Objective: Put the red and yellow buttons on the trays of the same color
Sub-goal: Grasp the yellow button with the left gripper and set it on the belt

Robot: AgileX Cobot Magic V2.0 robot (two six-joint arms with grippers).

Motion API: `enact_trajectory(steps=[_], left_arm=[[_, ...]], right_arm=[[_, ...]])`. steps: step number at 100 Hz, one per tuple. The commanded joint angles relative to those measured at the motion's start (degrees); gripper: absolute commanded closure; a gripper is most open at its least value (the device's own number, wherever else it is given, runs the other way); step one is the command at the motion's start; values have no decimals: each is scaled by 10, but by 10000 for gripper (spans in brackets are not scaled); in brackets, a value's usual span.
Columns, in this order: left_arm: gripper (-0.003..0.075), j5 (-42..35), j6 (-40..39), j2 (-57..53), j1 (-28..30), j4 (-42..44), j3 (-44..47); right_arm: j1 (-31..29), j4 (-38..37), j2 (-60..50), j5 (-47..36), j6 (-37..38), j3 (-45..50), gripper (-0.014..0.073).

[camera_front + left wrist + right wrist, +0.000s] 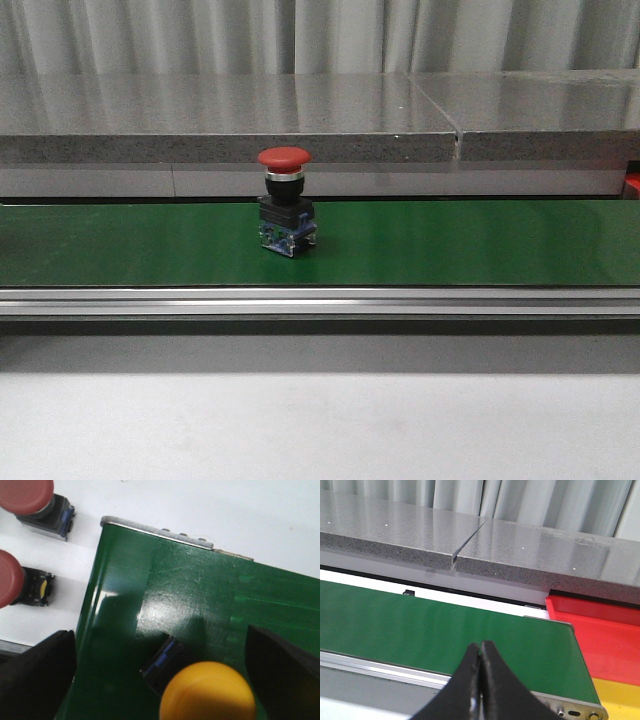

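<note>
- Two buttons lie on the long green conveyor belt [450,245], my landmark: a red mushroom-head push button [285,200] standing upright near the belt's middle in the front view, and a yellow mushroom-head push button [207,692] near the belt's end, seen only from my left wrist.
- My left gripper [165,680] hangs over that belt end with its black fingers [280,670] spread wide, one on each side of the yellow button, touching nothing I can see.
- My right gripper [481,652] has its jaws pressed together and holds nothing; it hovers by the near edge of the belt, close to the opposite end.
- Just past that end of the belt sit a red plastic tray [605,635] and, nearer me, a yellow plastic tray [620,700]; only part of each shows.
- Off the belt's end, on the white table beside my left gripper, stand two more red buttons [27,500].
- I judge the step in hand to be the release of the yellow button with my left jaws.
- Next, I think, I should lift away from the yellow button and go to one of the red buttons on the table.
- The yellow tray lies well apart from the yellow button, so the ride on the belt may be long.
</note>
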Motion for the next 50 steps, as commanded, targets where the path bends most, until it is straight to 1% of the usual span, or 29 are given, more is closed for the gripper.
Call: enact_trajectory(steps=[1,13,28,50], left_arm=[[69,-22,21,-24,-4,-28,-28],[80,-22,57,-42,-4,-70,-48],[80,-25,61,-82,-4,-85,-60],[80,-25,112,-184,-44,-84,-46]], right_arm=[[1,-4,-7,-46,-2,-6,662],[1,-4,-7,-46,-2,-6,662],[1,-4,-7,-46,-2,-6,662],[1,-4,-7,-46,-2,-6,662]])
